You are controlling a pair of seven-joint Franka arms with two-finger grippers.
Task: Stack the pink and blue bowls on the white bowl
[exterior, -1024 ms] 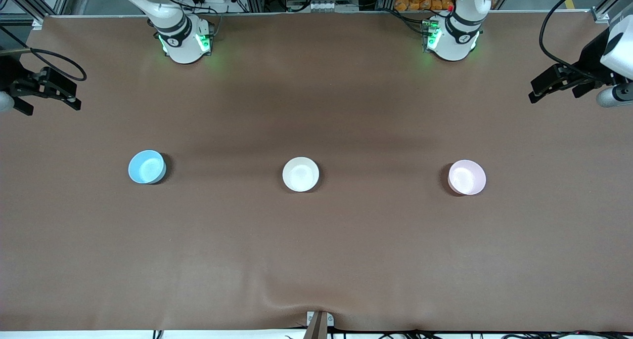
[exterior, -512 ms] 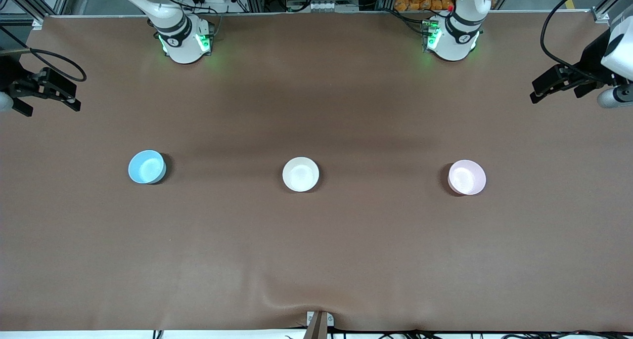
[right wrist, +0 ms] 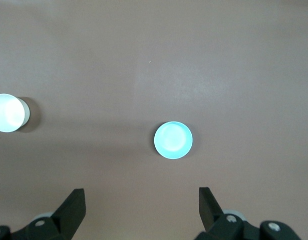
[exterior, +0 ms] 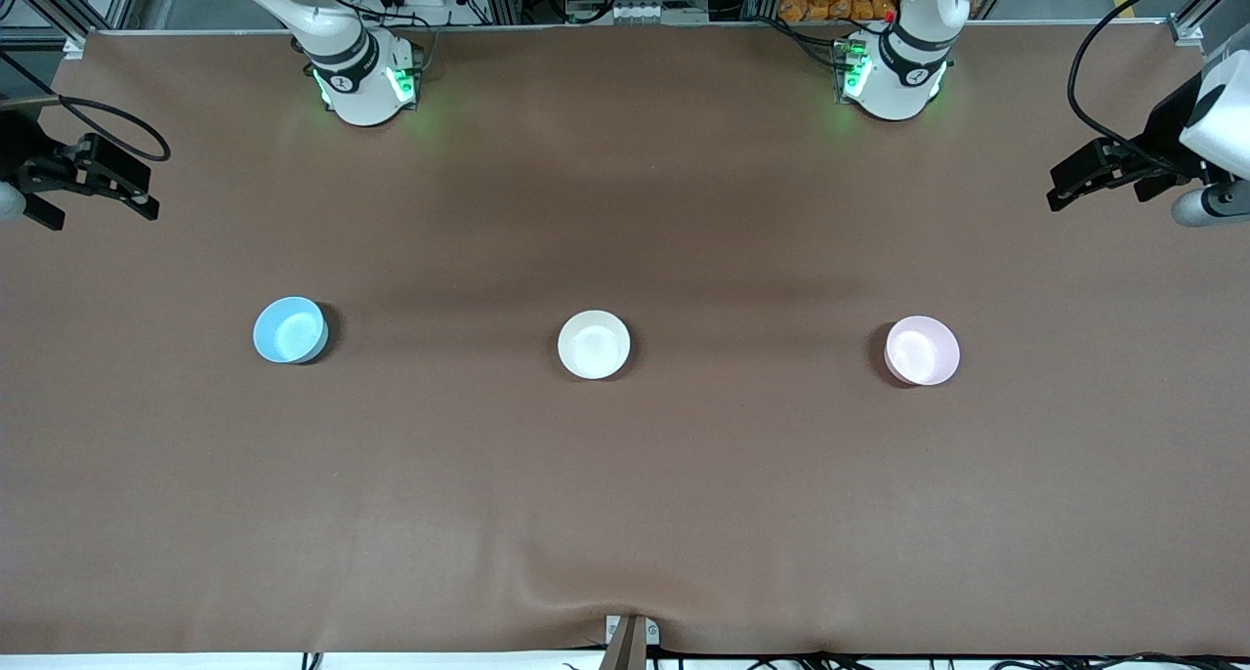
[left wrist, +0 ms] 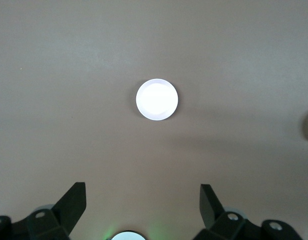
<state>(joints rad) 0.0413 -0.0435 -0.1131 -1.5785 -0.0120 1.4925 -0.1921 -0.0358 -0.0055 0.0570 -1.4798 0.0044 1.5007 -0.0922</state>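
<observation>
Three bowls in row across table middle, well apart: blue bowl (exterior: 290,329) toward right arm's end, white bowl (exterior: 594,344) centre, pink bowl (exterior: 922,351) toward left arm's end.

Right gripper (exterior: 93,180) high over its end edge, fingers wide, empty.

Left gripper (exterior: 1104,169) over its end edge, wide, empty, nearer pink bowl.

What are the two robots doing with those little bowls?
Nothing is being held yet. The blue bowl, white bowl and pink bowl sit apart in a row on the table, white in the middle. The left hand hangs open at its end of the table, and the right hand open at the other end.
</observation>
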